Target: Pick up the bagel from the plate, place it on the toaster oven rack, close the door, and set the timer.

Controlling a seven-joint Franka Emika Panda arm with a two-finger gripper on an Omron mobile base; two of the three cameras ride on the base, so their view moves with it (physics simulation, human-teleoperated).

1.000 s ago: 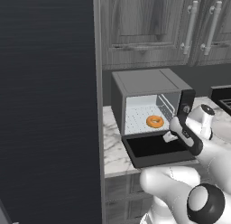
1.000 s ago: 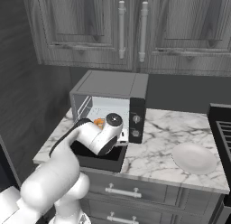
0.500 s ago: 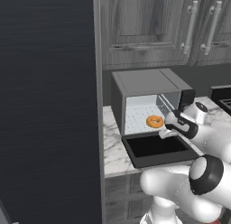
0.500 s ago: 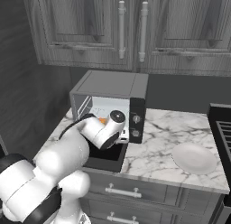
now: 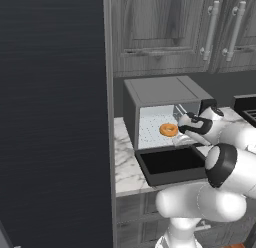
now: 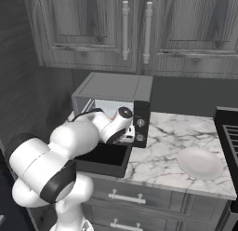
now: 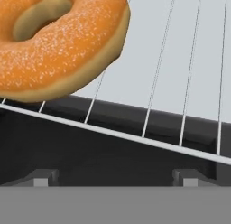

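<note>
Resting on the rack (image 7: 189,74) inside the toaster oven (image 5: 165,92), the bagel (image 5: 168,129) is placed; the gripper (image 5: 184,128) hangs just beside it, jaws spread and empty. Next comes swinging the lowered door (image 5: 172,164) up, then the timer.

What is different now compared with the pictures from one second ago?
The arm reached farther toward the oven and its elbow moved up in the left base view, while the gripper stays at the toaster oven mouth with jaws open, holding nothing. Unchanged: the bagel lies on the rack, the door hangs open, and the plate sits on the counter.
</note>
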